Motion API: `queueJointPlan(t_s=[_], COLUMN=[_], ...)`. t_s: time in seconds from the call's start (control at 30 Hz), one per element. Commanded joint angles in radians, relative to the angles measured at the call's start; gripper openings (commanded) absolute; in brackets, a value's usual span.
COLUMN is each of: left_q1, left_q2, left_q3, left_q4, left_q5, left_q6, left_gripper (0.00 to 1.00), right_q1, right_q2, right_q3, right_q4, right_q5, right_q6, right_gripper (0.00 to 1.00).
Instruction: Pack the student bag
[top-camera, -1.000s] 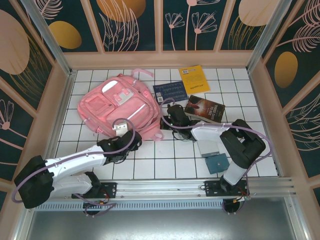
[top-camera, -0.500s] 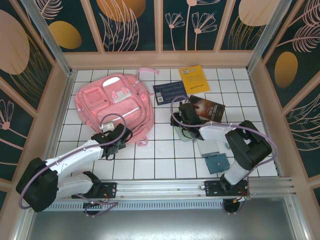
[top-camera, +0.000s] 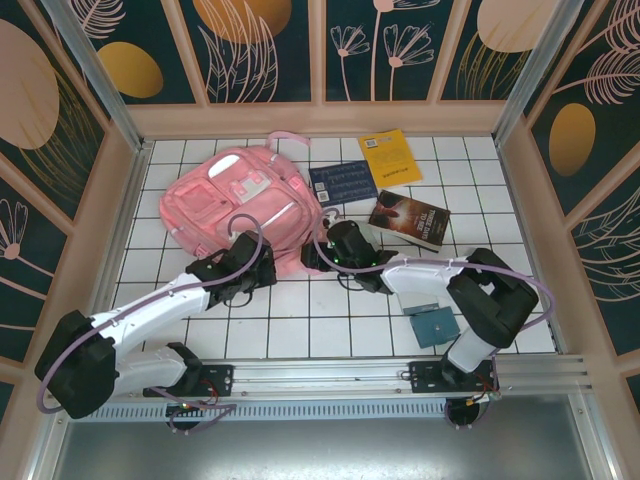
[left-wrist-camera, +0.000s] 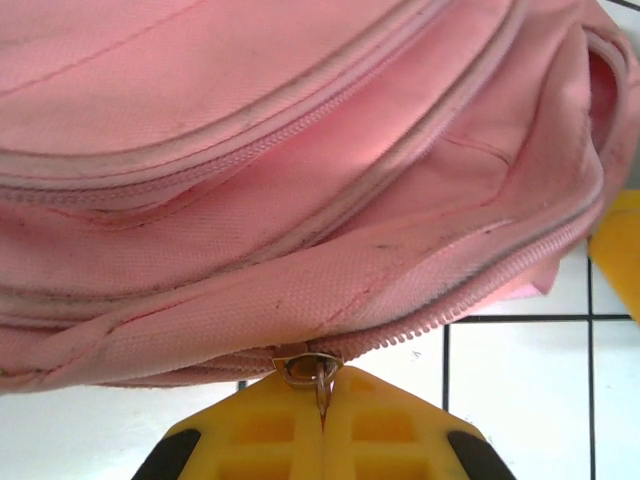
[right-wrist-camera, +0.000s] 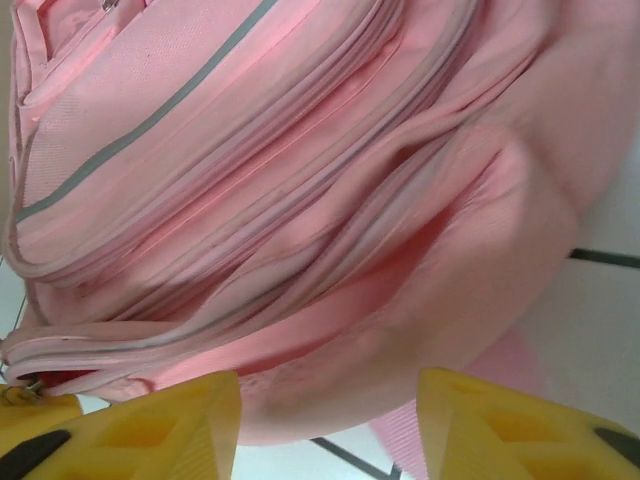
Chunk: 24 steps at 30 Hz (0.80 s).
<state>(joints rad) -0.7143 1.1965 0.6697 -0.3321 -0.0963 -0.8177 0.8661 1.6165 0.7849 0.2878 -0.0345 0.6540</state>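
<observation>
I had the student bag (top-camera: 240, 205) lying on the white tiled table (top-camera: 330, 320), left of centre in the upper half of the top view, with its front pockets facing up. My left gripper (left-wrist-camera: 322, 400) was at the bag's lower edge. At the bottom of the left wrist frame its yellow fingers were pressed together on the metal zipper pull (left-wrist-camera: 319, 385). My right gripper (right-wrist-camera: 325, 415) sat at the bag's right side, jaws standing apart, pink fabric bulging just ahead of them. Right of the bag lay a blue book (top-camera: 341, 183) just beside it, a yellow book (top-camera: 389, 157) and a dark book (top-camera: 410, 218).
</observation>
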Motion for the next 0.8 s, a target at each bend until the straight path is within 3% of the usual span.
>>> queueJointPlan(t_s=[0.0,0.23,0.43,0.5,0.6,0.77], left_q1=[-0.021,-0.048,-0.054,-0.059,-0.066,-0.066], left_q2=[0.011,0.003,-0.001,0.005,0.016,0.057], left_q3=[0.023,0.01,0.008,0.012,0.019,0.062], left_q4=[0.089,0.107,0.13,0.134,0.116,-0.039], left_q5=[0.051,0.058,0.089,0.096,0.089,-0.005], left_q6=[0.047,0.054,0.063,0.069,0.084,0.094], left_gripper=[0.0,0.0,0.0,0.0,0.0,0.0], right_q1=[-0.003,-0.021,-0.022,-0.031,-0.05,-0.073], right_q2=[0.029,0.089,0.089,0.095,0.108,0.055], right_q3=[0.009,0.027,-0.013,-0.032,-0.023,0.002], right_q4=[0.015,0.049,0.055,0.102,0.111,0.016], right_q5=[0.012,-0.035,0.01,-0.011,-0.031,0.071], right_q6=[0.069,0.164,0.261,0.266,0.265,0.189], right_gripper=[0.53,0.55,0.54,0.42,0.0,0.0])
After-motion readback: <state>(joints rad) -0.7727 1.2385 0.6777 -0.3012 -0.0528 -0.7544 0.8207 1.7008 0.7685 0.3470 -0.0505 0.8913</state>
